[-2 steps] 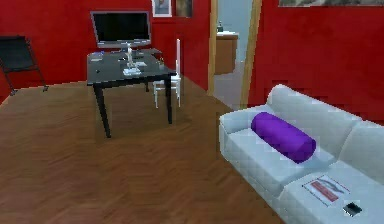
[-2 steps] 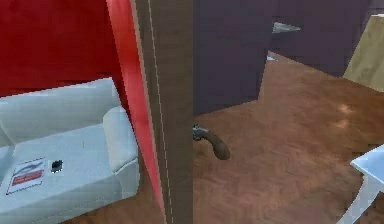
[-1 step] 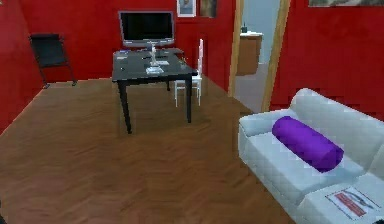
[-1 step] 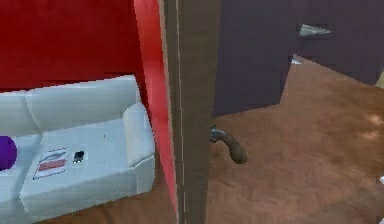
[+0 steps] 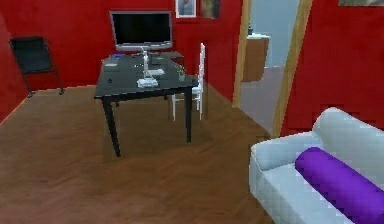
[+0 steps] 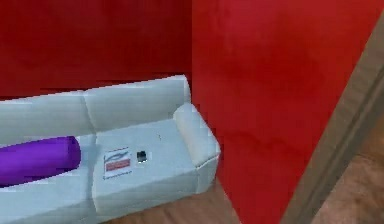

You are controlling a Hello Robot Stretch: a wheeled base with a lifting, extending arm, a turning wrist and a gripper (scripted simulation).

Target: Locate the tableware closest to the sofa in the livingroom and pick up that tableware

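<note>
A black dining table (image 5: pixel 125 92) stands in the middle of the forward view on the wooden floor. On its top lie a few small pale things (image 5: pixel 148 74), too small to name; one stands upright like a slim bottle or candlestick. A white-grey sofa (image 5: pixel 300 165) with a purple bolster cushion (image 5: pixel 335 180) sits at the forward view's lower right. The arm side view has the same sofa (image 6: pixel 150 135) against a red wall, with the purple cushion (image 6: pixel 35 160) at its left, and a flat paper-like item (image 6: pixel 118 163) and a small dark object (image 6: pixel 143 155) on the seat.
A white chair (image 5: pixel 197 82) stands at the table's right side. Behind the table is a television (image 5: pixel 141 30) on a stand; a black chair (image 5: pixel 38 55) is by the left red wall. An open doorway (image 5: pixel 262 60) with wooden frame lies right of the table. Bare floor stretches in front.
</note>
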